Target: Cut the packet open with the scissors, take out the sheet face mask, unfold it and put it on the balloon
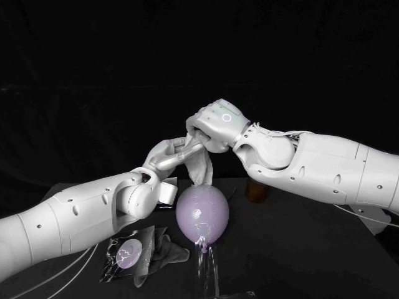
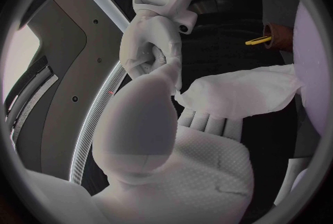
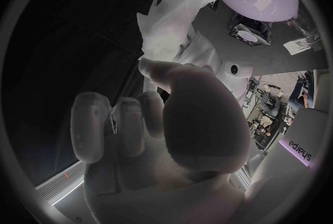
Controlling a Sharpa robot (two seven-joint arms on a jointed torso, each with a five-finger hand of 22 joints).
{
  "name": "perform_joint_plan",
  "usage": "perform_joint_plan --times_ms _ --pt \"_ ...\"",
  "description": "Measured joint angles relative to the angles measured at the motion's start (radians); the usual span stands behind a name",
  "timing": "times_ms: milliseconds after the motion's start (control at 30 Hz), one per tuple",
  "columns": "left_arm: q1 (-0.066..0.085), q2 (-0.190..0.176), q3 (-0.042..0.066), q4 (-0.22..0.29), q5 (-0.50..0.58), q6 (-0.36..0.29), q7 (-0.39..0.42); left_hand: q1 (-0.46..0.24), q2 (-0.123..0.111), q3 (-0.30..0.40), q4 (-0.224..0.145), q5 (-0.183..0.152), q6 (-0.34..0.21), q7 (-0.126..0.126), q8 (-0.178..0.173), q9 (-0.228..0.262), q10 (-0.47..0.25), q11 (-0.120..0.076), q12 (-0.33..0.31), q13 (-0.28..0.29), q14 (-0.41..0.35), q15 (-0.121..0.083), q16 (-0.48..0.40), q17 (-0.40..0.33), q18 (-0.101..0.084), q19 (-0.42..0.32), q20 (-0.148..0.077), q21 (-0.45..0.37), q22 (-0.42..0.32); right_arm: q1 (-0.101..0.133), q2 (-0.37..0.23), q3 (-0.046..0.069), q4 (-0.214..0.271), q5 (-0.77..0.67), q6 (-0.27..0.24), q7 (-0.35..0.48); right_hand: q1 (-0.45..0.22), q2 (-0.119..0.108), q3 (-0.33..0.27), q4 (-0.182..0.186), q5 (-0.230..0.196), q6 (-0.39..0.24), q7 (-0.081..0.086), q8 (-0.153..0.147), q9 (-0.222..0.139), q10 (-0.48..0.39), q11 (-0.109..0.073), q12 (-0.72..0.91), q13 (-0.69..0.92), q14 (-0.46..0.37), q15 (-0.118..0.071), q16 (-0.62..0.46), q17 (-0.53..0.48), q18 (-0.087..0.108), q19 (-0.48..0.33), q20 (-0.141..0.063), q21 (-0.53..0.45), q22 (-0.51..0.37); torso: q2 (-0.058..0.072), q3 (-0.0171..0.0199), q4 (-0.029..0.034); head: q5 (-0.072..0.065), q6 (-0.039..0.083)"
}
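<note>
Your left hand (image 1: 170, 156) reaches up from a bent wrist, and your right hand (image 1: 216, 124) comes in above it with its back turned up and knuckles curled. The two meet at the top edge of the mask (image 1: 199, 167).

The left fingers (image 2: 149, 96) are partly open, reaching toward that edge. The right fingers (image 3: 128, 124) are folded in just beside them, gripping the same bunched edge, but only the right hand has a firm hold of the mask and neither is spread wide.

The mask is a thin, pale, damp-looking sheet. It is creased and partly folded, hangs limp below both sets of fingers, and flares wider away from the grip. Its lower end is at the top of the balloon (image 1: 204, 215); you cannot tell whether it touches.

The balloon is smooth, glossy, pale lilac and egg-shaped, directly beneath the fingers. Its neck points down into a clear stand (image 1: 205, 268) on the black table (image 1: 325, 249).

The packet (image 1: 128, 254) is shiny crinkled foil, lying flat on the table well below the left fingers and beside the stand.

A small brown cup (image 1: 256, 190) stands under the right wrist, and the left wrist view shows a yellow handle sticking out of it.
</note>
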State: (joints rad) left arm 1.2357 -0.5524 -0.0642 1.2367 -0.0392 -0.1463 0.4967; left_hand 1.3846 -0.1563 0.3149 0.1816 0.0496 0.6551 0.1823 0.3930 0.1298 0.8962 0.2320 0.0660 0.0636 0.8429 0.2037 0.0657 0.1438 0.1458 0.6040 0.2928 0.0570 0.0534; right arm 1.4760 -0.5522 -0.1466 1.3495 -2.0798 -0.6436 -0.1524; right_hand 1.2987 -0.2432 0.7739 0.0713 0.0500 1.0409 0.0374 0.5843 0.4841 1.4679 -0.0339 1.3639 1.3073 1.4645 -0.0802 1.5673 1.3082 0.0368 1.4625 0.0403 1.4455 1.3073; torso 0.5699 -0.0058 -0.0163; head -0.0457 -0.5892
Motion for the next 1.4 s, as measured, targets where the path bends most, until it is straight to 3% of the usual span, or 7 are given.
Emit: perform_joint_plan --times_ms 433,667,867,1100,1167,1300,1400 --pt "0.001 0.001 0.001 -0.016 -0.075 -0.088 -0.053 0.025 0.0 -0.015 -0.019 0.0 0.019 0.004 0.006 0.004 -0.004 -0.002 0.012 0.002 -0.002 -0.003 0.008 0.0 0.0 0.042 -0.003 0.011 0.008 0.003 -0.001 0.0 0.011 -0.01 -0.034 -0.026 0.0 0.0 -0.003 -0.003 0.0 -0.002 -0.002 -0.001 0.001 0.0 0.0 0.005 0.001 0.0 0.0 -0.001 -0.001 0.0 -0.002 0.001 0.006 0.001 -0.001 -0.0012 0.0006 0.001 0.001" --pt "0.001 0.005 0.001 -0.017 -0.138 -0.137 -0.095 0.07 0.028 -0.001 -0.039 0.0 0.027 0.006 0.006 0.004 0.023 -0.01 0.029 0.004 0.037 -0.014 0.022 0.007 0.0 0.133 -0.003 0.034 0.017 0.007 0.004 0.0 0.014 -0.015 -0.038 -0.035 0.0 0.0 -0.003 -0.003 0.0 -0.002 -0.002 -0.002 0.001 -0.002 -0.002 0.005 0.001 0.0 0.0 -0.003 -0.001 0.0 -0.002 0.001 0.012 0.001 -0.001 -0.0009 0.0005 0.003 0.003" --pt "0.001 0.007 0.001 -0.013 -0.162 -0.165 -0.104 0.082 0.038 0.011 -0.051 0.0 0.027 0.005 0.006 0.004 0.033 -0.014 0.036 0.004 0.048 -0.022 0.028 0.009 0.0 0.136 -0.003 0.034 0.017 0.008 0.014 0.0 0.002 -0.016 -0.026 -0.036 0.0 0.0 -0.003 -0.003 0.0 -0.002 -0.002 -0.001 0.0 -0.002 -0.002 0.005 0.001 0.0 0.0 0.0 -0.001 0.0 -0.002 0.001 0.012 0.001 0.0 -0.0012 0.0001 0.003 0.001" --pt "0.001 0.012 0.001 0.004 -0.17 -0.183 -0.092 0.096 0.052 0.037 -0.057 0.0 0.062 0.007 0.02 0.008 0.063 -0.036 0.047 0.004 0.075 -0.034 0.039 0.013 0.0 0.143 -0.003 0.034 0.015 0.008 0.033 -0.001 -0.022 -0.016 0.005 -0.033 0.0 0.0 -0.003 -0.003 0.0 0.001 0.001 0.004 0.0 -0.002 -0.002 0.005 0.001 0.0 0.0 0.0 0.0 0.0 -0.002 0.001 0.012 0.0 0.0 -0.0015 -0.0001 0.002 -0.001" --pt "0.001 0.013 0.001 0.008 -0.17 -0.184 -0.086 0.095 0.052 0.037 -0.057 0.0 0.063 0.009 0.021 0.008 0.064 -0.037 0.047 0.003 0.075 -0.034 0.039 0.013 0.0 0.139 0.0 0.034 0.013 0.008 0.039 -0.001 -0.028 -0.016 0.014 -0.032 0.0 0.0 -0.003 -0.003 0.0 0.001 0.001 0.004 0.0 -0.002 -0.002 0.005 0.0 0.0 0.0 0.0 0.0 0.0 -0.002 0.001 0.012 0.0 0.0 -0.0017 -0.0001 0.001 -0.001" --pt "0.001 0.013 0.001 0.019 -0.17 -0.186 -0.072 0.063 0.013 0.017 -0.047 0.0 0.063 0.009 0.017 0.006 0.064 -0.037 0.047 0.001 0.078 -0.031 0.039 0.013 0.0 0.109 -0.002 0.034 0.009 0.008 0.051 -0.003 -0.043 -0.015 0.032 -0.029 0.0 0.0 -0.003 -0.003 0.0 0.001 0.001 0.004 0.001 -0.002 -0.002 0.005 0.0 0.0 0.0 0.0 0.0 0.0 -0.002 0.001 0.012 0.0 0.0 -0.0018 0.0001 0.001 -0.002" --pt "0.001 0.012 0.001 0.027 -0.17 -0.187 -0.063 0.057 0.006 0.01 -0.048 0.0 0.063 0.009 0.012 0.004 0.063 -0.036 0.037 0.0 0.078 -0.031 0.039 0.013 0.0 0.109 -0.002 0.032 0.009 0.008 0.059 -0.004 -0.051 -0.015 0.045 -0.026 0.0 0.0 -0.003 -0.003 0.0 0.001 0.001 0.004 0.001 -0.002 -0.002 0.005 0.0 0.0 0.0 -0.001 0.0 0.0 -0.002 0.001 0.012 0.0 0.0 -0.0018 0.0004 0.0 -0.002"
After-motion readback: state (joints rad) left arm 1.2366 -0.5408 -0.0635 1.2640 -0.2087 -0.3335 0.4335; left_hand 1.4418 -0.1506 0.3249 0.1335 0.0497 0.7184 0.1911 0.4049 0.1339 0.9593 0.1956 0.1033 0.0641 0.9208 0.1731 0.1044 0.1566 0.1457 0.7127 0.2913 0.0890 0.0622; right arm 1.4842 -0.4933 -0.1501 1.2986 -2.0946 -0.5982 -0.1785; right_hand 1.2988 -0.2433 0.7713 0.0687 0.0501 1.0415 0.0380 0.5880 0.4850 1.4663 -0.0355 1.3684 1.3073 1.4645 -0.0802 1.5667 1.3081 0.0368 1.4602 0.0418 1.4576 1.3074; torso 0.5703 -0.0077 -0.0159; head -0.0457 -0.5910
